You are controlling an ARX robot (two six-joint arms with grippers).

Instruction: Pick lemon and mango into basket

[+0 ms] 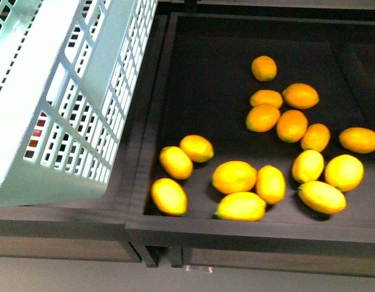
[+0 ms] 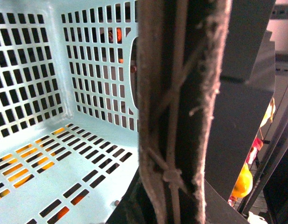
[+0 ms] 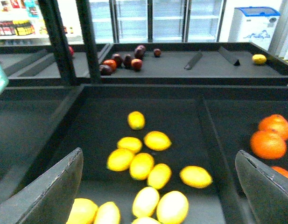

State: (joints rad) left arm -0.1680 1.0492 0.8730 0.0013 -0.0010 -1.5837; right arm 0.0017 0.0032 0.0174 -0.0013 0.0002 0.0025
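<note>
Front view: turquoise basket (image 1: 65, 91) sits upper left, tilted, its slotted wall beside the left rim of the dark tray (image 1: 236, 234). The tray holds the lemons (image 1: 234, 176), sixteen by my count, all loose on the tray floor in a nearer cluster and a farther cluster, none touching the basket. A red patch shows through the basket's wall slots. Left wrist view: basket interior (image 2: 87, 163) seen from close up, with yellow-orange colour visible through the floor slots from below. A brown ribbed strip bound with cord (image 2: 174, 116) fills the middle of the picture and is probably the handle. The left claw itself is not distinguishable, so I cannot tell whether it is clenched. Right wrist view: right gripper (image 3: 158, 156) hangs above the lemon tray with its fingers (image 3: 55, 191) spread wide and nothing between them. The next compartment holds round oranges (image 3: 270, 137). A farther tray holds dark red fruits (image 3: 125, 60), and a lone yellow fruit (image 3: 259, 59) lies off to the side. Behind are glass-door coolers (image 3: 153, 18), a chest freezer (image 3: 253, 23) carrying a blue mark, and stocked shelves (image 3: 13, 25). The print on all of these is too small to read.
</note>
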